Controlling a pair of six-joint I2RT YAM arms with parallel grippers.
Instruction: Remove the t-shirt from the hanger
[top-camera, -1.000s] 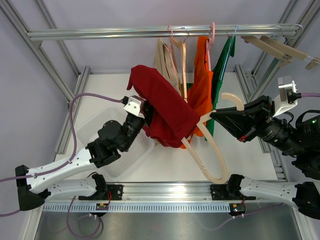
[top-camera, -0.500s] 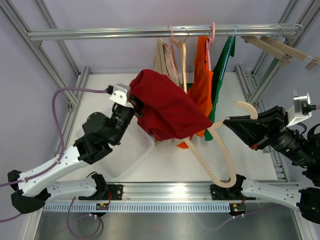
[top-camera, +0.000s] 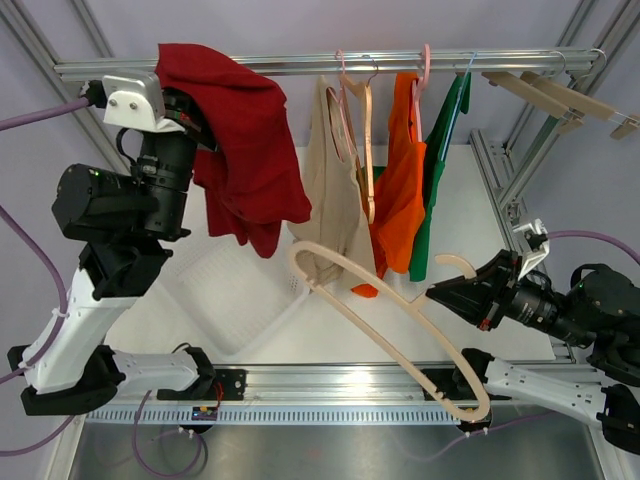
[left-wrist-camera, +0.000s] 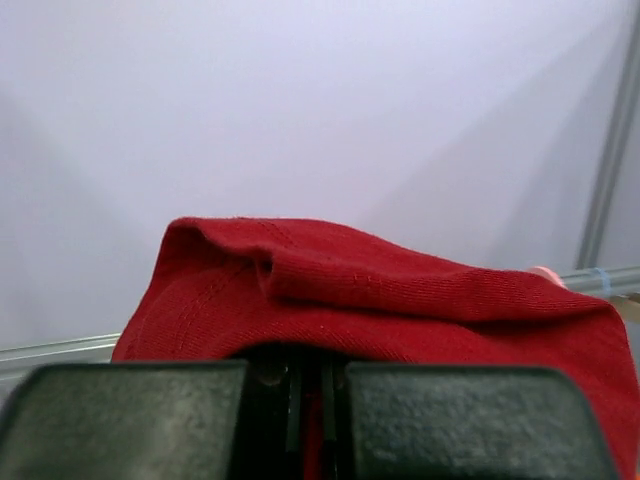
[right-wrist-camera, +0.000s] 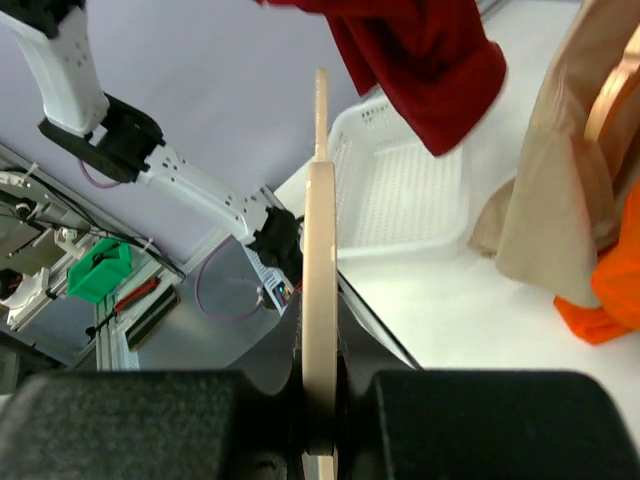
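Left hand (left-wrist-camera: 310, 405) clamped on red t-shirt (top-camera: 240, 140), right hand (right-wrist-camera: 320, 420) gripping bare wooden hanger (right-wrist-camera: 320, 250), white basket (top-camera: 235, 310) below

the t-shirt (top-camera: 240, 150) hangs from the left hand (left-wrist-camera: 310, 400) at the upper left, just before the rail (top-camera: 320, 65) and above the basket (top-camera: 240, 300), which stands on the counter (top-camera: 465, 220) left of the middle. the hanger (right-wrist-camera: 320, 300) is apart from it, held in the right hand (top-camera: 440, 295) at the lower right, and it reaches leftwards over the counter to near the basket's right corner. other garments (top-camera: 400, 190) hang on the rail at the middle, right of the t-shirt. bare hangers (top-camera: 560, 95) sit at the rail's right end.
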